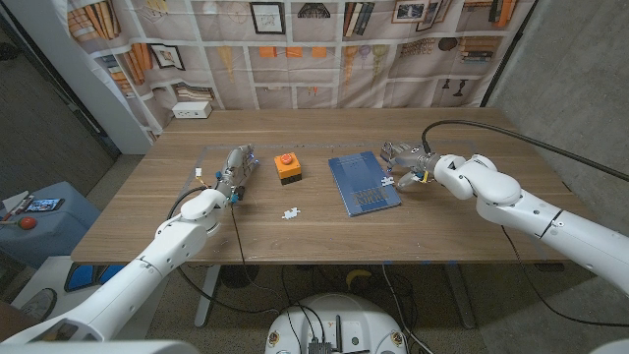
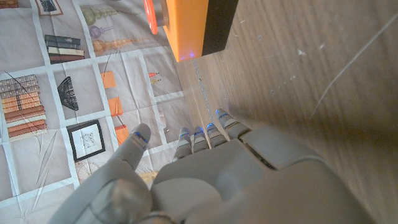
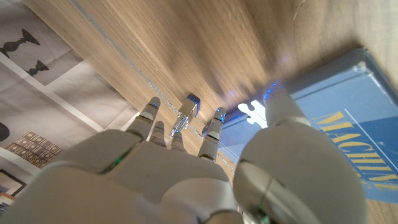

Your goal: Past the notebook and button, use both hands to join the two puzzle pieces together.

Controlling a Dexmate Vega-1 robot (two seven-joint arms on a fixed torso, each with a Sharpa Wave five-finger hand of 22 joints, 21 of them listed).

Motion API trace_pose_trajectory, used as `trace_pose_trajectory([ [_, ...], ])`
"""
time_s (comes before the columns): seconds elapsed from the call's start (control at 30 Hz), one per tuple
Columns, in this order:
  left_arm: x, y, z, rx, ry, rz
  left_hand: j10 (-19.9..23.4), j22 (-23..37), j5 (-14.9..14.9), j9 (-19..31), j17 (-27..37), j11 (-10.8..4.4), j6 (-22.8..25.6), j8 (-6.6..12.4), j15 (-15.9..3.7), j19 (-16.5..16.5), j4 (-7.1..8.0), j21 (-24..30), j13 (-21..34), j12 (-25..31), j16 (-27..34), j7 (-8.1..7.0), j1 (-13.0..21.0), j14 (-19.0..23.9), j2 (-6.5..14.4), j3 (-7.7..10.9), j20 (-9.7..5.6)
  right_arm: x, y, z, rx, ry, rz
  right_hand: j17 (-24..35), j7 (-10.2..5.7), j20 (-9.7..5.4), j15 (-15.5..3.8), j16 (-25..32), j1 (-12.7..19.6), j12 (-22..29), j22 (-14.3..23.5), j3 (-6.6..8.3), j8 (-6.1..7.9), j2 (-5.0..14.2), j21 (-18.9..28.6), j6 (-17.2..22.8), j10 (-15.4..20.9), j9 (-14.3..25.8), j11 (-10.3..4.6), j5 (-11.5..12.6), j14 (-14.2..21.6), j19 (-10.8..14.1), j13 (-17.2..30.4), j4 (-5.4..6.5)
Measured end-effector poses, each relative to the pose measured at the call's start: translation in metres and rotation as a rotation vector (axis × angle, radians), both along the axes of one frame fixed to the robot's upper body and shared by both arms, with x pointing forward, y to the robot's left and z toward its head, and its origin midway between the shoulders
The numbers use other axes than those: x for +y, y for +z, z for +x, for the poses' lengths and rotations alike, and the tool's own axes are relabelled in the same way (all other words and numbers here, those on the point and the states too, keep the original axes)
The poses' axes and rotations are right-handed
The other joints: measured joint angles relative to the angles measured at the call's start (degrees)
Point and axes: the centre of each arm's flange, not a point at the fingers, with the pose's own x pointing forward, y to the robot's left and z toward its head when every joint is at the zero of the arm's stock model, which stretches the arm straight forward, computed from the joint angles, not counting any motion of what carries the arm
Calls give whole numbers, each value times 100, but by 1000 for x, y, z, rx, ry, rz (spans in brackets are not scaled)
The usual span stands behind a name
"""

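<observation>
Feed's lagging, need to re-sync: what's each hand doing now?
Left hand: open, holding nothing.
Right hand: over the notebook by a puzzle piece; open, holding nothing.

both arms out fwd, left hand (image 1: 234, 169) & right hand (image 1: 408, 160) open.

A staged lab corner: a wooden table (image 1: 442, 231) before a printed bookshelf backdrop (image 1: 324, 49)

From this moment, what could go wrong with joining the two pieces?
1. The white puzzle piece by the right robot hand lies on the blue notebook's edge; the thumb may nudge it off rather than pinch it.
2. The other puzzle piece lies apart from the left robot hand, which sits close to the orange button and might bump it.
</observation>
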Motion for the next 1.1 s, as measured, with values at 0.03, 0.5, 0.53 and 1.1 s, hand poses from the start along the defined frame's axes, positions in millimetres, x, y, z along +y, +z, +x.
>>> trace_pose_trajectory([
  [0.03,0,0,0,0,0,0,0,0,0,0,0,0,0,0,0,0,0,0,0,0,0,0,0,0,0,0,0,0,0,0,-2,1,1,0,-15,-19,0,0,0,0,0,0,17,0,0,15,3,0,-17,0,0,19,0,0],
  [0.5,1,-3,-3,7,0,-2,0,0,0,0,0,0,0,0,0,0,0,0,0,0,0,0,0,0,0,0,0,3,-5,-3,-31,21,12,0,-30,-61,-144,47,158,46,0,-31,208,-39,0,445,239,27,-253,42,206,226,1,31],
  [0.53,1,-3,-3,8,-1,-2,0,0,0,0,0,0,0,0,0,0,0,0,0,0,0,0,0,0,0,0,0,3,-6,-4,-36,23,14,0,-29,-81,-143,47,158,46,0,-40,232,-38,0,485,258,26,-272,44,205,245,-8,40],
  [1.1,1,-4,-4,16,-4,-1,0,0,0,0,1,0,0,0,11,0,0,0,0,0,0,0,0,11,0,0,0,3,-7,-4,-69,42,33,-1,-40,-193,-308,114,274,90,-1,-55,483,-73,0,1049,567,53,-535,133,432,480,-27,55],
])
